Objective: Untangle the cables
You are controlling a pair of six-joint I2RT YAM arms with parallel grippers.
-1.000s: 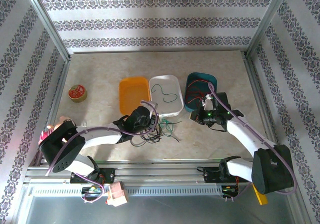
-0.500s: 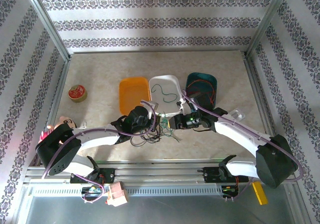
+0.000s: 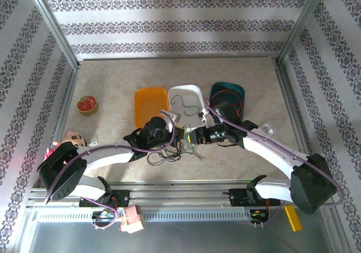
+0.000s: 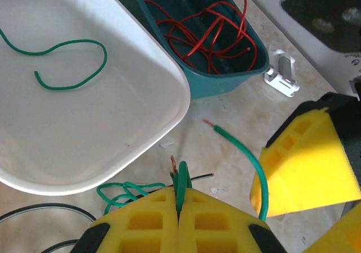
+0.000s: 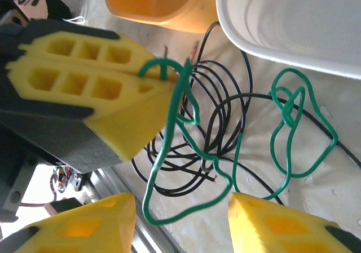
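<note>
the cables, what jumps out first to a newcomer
The shut left gripper pinches a green cable beside the black-and-green tangle on the table. The right gripper hangs open just over that tangle. Red cables lie in the teal tray.

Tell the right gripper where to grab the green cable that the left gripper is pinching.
Grip the green cable at the low bend of its loose loop, coming straight in from where the right gripper now sits. That bend lies between its open fingers, over bare table, just past the black cables. The left gripper pins the upper end, so a pull there should draw the strand free.
</note>
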